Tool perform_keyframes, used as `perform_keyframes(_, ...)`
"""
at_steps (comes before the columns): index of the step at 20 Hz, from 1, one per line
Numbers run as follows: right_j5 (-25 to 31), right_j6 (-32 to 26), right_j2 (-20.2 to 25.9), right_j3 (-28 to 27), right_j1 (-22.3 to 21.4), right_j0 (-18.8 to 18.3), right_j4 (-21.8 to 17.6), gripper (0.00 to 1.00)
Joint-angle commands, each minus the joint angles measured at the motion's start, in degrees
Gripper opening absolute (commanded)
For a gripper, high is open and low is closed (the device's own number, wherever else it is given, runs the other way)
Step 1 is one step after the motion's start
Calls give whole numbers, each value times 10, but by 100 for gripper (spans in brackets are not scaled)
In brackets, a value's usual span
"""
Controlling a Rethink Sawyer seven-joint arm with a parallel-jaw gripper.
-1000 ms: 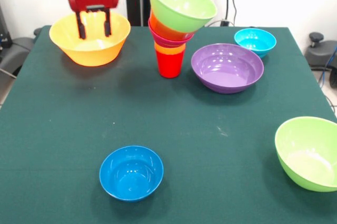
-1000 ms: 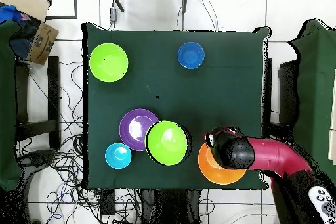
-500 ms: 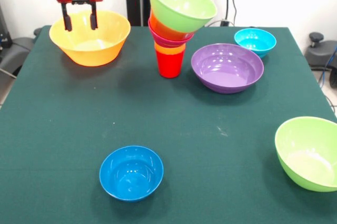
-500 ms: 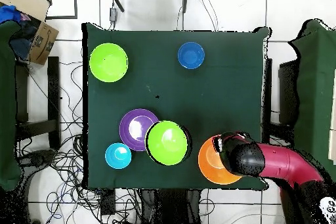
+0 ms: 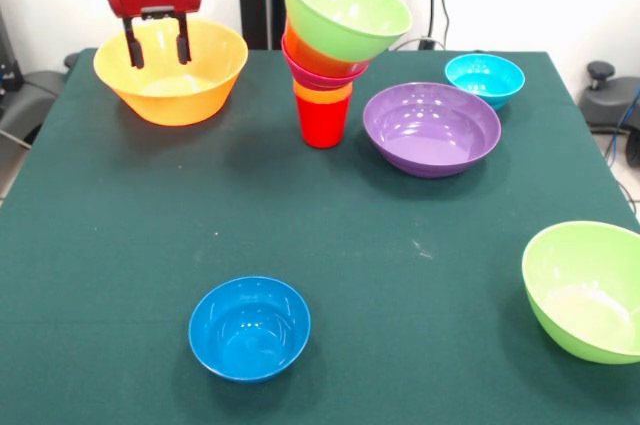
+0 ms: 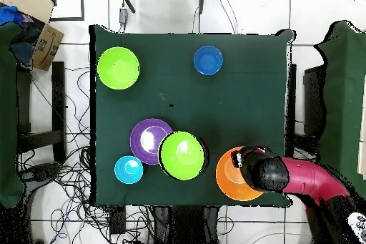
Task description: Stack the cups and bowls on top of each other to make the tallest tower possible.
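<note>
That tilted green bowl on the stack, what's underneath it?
Under the green bowl sit an orange bowl, a pink bowl's rim, an orange cup and a red cup. Their insides are covered.

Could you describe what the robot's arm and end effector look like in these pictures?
The end effector has two slim black fingers under a glossy red block, topped by a black ribbed cylinder. From overhead, the arm is a rounded crimson link with a black joint.
</note>
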Motion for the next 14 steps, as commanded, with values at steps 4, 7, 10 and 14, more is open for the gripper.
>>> perform_keyframes(4,70,-156,93,-47,50,-33,-69,100)
perform_keyframes(7,84,-162,107,-52,55,-39,-78,100)
perform_keyframes(10,88,-169,120,-40,50,-48,-90,100)
perform_keyframes(14,82,-162,136,-12,47,-56,-110,100)
